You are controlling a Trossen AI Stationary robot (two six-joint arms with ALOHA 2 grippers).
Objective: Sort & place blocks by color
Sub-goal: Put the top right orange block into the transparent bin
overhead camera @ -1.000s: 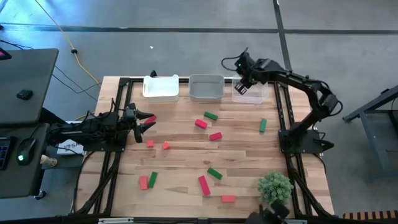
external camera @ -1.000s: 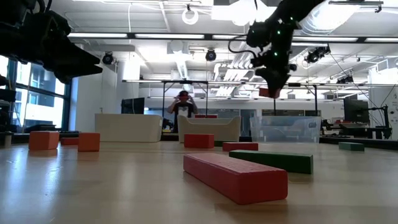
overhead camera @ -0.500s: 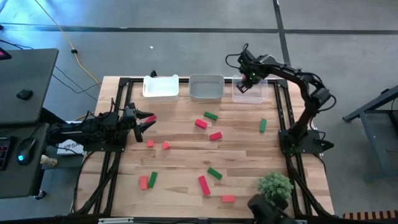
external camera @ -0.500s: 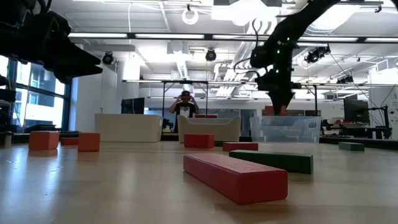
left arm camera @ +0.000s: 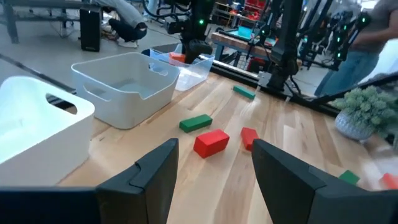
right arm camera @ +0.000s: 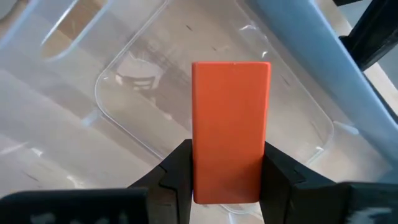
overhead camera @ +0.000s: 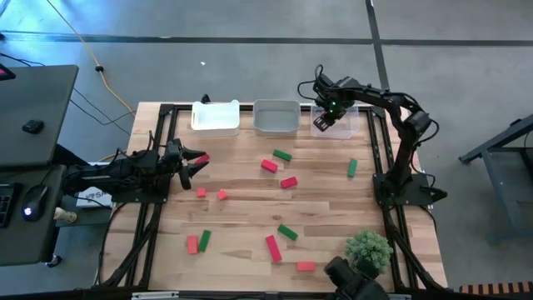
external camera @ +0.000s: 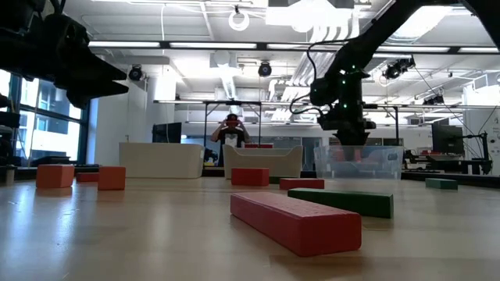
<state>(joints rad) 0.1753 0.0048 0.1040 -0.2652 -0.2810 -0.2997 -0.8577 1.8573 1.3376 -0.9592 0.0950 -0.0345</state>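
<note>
My right gripper (right arm camera: 227, 182) is shut on an orange block (right arm camera: 230, 124), inside the clear bin (overhead camera: 348, 127) at the table's far right. The low view shows the gripper (external camera: 349, 134) reaching below the bin's rim (external camera: 361, 148). Red, green and orange blocks lie flat over the table, among them a green one (overhead camera: 281, 155), a red one (overhead camera: 268, 166) and a long red bar (overhead camera: 272, 247). My left gripper (overhead camera: 196, 162) stands open at the table's left edge, level, with nothing between its fingers (left arm camera: 155, 174). My right gripper pinches the orange block by its two long sides (right arm camera: 198, 168), near the end closest to the wrist, between the two fingers. The fingers point down from above and lie along the block. The block hangs upright over the clear bin's floor; I cannot tell whether its lower end touches it.
A white bin (overhead camera: 216, 117) and a grey bin (overhead camera: 276, 117) stand left of the clear bin along the far edge. A bushy green plant (overhead camera: 369, 250) sits at the near right corner. A person stands in the room beyond the table (external camera: 230, 129).
My right gripper has gone down with the orange block, from above the clear bin to inside it, and has tipped to point straight down. It stays shut on the block.
</note>
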